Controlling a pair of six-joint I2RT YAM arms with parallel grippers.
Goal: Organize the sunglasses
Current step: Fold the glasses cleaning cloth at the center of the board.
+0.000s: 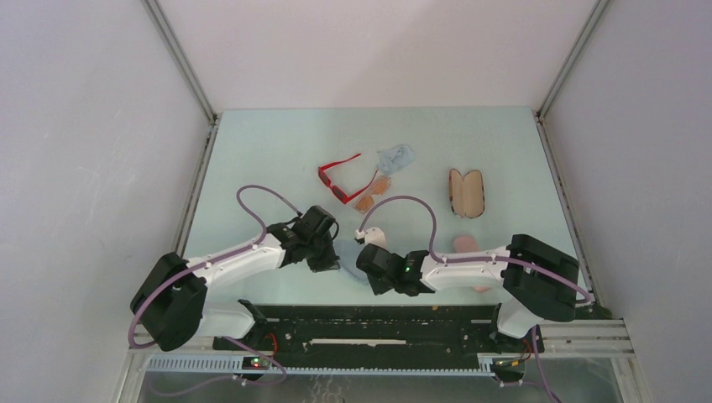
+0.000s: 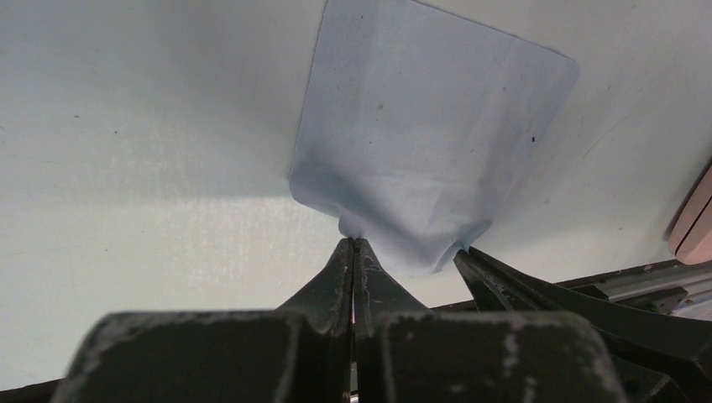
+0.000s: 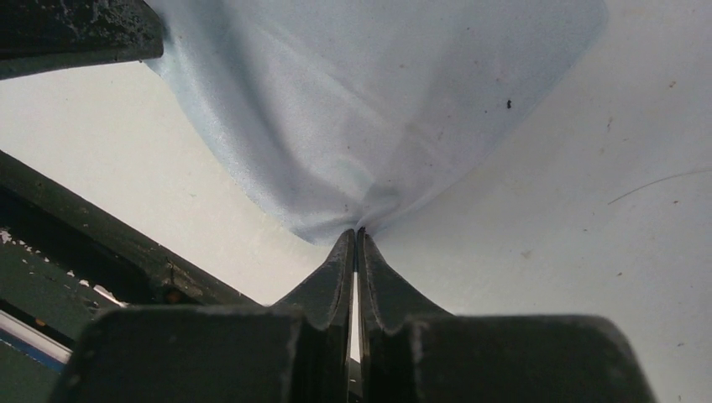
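Starting at the left, the L gripper (image 2: 353, 242) sits low over the near-mid table (image 1: 252, 168). Its fingers are pressed together w/ a corner of the cloth (image 2: 428, 126) pinched at the tips. The cloth is pale blue and spreads away from that pinch, mostly flat on the table and puckered where it's grabbed.

Just right of it, the R gripper (image 3: 358, 232) has the next corner of the same cloth. Its fingers are fully shut, and fabric is bunched btw the tips. The two grippers sit close side by side on the cloth's near edge. In the L wrist view we see one R finger right beside the L tips.

Both pairs of sunglasses lie on the table further back, well apart from the grippers. The red pair (image 1: 340, 178) is about mid-table. The orange pair (image 1: 374, 191) is at its right side, touching or overlapping; we can't tell which. A 2nd cloth (image 1: 395, 156), crumpled, is just behind the orange pair.

Right of those, the plaid case (image 1: 466, 193) lies open, apart from the glasses. The pink case (image 1: 464, 244) is nearer, partly hidden by the R arm.
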